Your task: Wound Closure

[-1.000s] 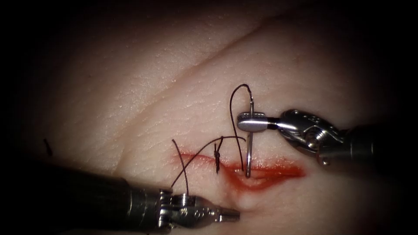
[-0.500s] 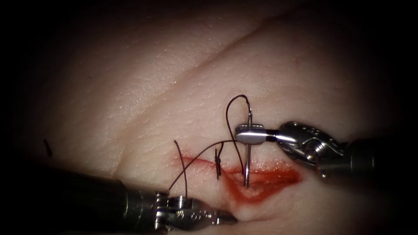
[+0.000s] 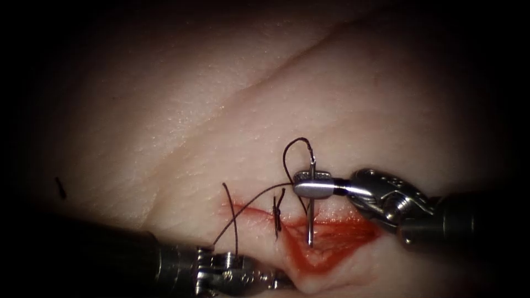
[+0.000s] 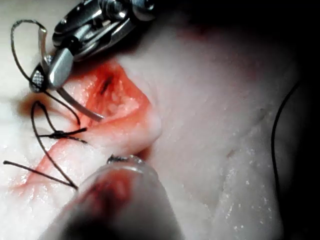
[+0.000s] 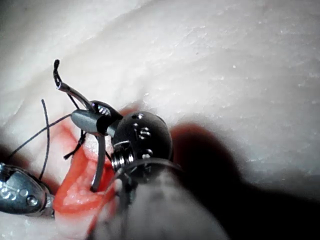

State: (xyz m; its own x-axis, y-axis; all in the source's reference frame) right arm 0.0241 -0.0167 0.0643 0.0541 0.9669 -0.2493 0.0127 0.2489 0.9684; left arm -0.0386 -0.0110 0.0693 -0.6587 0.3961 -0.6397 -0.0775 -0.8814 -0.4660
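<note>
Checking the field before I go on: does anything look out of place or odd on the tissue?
A short loose thread scrap lies on the tissue, far left of the cut. Otherwise normal: right tool grips the needle near its tail, tip in the cut; left tool holds the cut's lower edge open.

- The needle (image 3: 311, 212) is thin, curved steel, standing nearly upright, its tip down in the open cut (image 3: 326, 237) and its thread end up.
- The thread (image 3: 290, 157) is dark; it arches from the needle's top end, then runs left to a knot (image 3: 276, 212) on the cut.
- The tissue (image 3: 221, 110) is pale and creased, with red fluid (image 3: 337, 232) pooled in the gaping cut.
</note>
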